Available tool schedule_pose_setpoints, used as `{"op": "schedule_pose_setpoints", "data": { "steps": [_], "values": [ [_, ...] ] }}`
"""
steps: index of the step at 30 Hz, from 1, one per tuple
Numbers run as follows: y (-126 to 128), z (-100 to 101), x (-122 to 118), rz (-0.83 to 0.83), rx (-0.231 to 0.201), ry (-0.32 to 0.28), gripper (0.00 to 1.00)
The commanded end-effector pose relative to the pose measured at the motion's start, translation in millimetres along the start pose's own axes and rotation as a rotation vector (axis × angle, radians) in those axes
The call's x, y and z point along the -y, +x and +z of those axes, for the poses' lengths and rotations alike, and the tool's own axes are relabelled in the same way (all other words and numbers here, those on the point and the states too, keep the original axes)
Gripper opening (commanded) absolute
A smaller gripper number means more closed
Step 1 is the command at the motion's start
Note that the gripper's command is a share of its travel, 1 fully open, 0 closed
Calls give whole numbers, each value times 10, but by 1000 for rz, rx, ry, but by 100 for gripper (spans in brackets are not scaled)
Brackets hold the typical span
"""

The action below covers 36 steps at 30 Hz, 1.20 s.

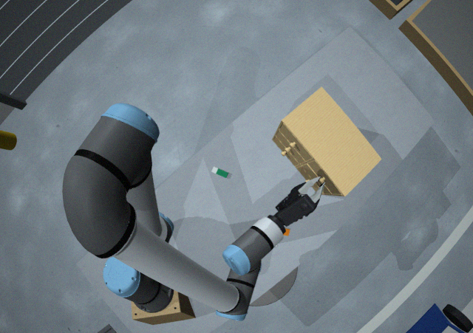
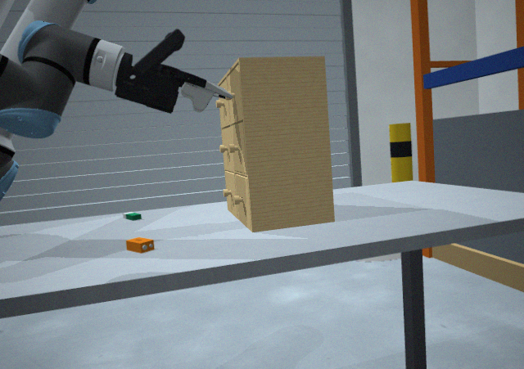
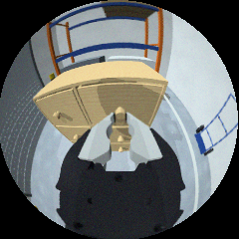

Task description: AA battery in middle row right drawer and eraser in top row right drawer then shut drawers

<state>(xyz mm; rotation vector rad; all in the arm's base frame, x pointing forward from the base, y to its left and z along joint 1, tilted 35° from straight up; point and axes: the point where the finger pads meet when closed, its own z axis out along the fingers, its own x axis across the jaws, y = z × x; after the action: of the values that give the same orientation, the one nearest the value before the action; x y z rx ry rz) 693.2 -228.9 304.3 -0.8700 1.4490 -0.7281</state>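
The wooden chest (image 1: 332,142) (image 2: 287,145) (image 3: 107,72) stands upright, with all its drawer fronts flush. My gripper (image 1: 321,180) (image 2: 231,96) (image 3: 119,113) is at its front, shut on the knob (image 3: 119,111) of the top row's right drawer (image 3: 144,100), one fingertip on each side. The eraser (image 1: 221,172) (image 2: 133,216), white with a green sleeve, lies on the table in front of the chest. I see no AA battery in any view; the arm hides part of the table in the top view.
An orange block (image 1: 287,232) (image 2: 136,245) with two silvery round spots lies on the table near the front edge, partly under the wrist in the top view. Other drawer knobs (image 2: 223,148) (image 3: 57,115) stick out from the chest's front, below and left of the gripper.
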Motion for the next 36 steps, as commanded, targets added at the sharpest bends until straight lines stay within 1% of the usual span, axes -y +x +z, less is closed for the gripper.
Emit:
{"op": "schedule_pose_setpoints", "data": {
  "steps": [1,36],
  "values": [
    [5,7,5,0,1,0,7],
    [6,-86,-32,1,-1,0,7]
  ]
}}
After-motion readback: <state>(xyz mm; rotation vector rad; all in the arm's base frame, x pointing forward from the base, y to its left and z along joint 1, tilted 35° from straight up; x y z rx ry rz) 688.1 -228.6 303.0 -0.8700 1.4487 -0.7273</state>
